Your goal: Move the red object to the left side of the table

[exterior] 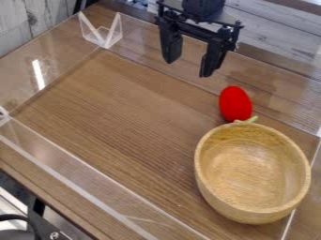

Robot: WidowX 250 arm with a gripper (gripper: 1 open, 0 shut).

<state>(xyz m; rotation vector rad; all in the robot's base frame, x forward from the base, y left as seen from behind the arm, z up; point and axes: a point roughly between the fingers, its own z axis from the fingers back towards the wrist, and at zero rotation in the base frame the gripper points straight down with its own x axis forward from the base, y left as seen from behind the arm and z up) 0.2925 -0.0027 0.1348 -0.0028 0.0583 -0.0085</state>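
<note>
Lying right of centre in view, the red object (236, 103) sits apart from the released tool (191, 63).

Camera above table (119, 112), facing obliquely down, near enough for partial tabletop.

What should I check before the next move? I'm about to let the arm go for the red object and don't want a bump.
1. End effector open: ok, its fingers stand apart.
2. End effector holding nothing: ok.
3. Red object in view and unobstructed from this camera: ok.
4. Red object separate from the wooden bowl: cannot tell, its green leafy end lies very near the rim.
5. End effector lined up over the red object: not ok, it appears off to one side.
6. Bowl empty: ok, nothing shows inside.
</note>
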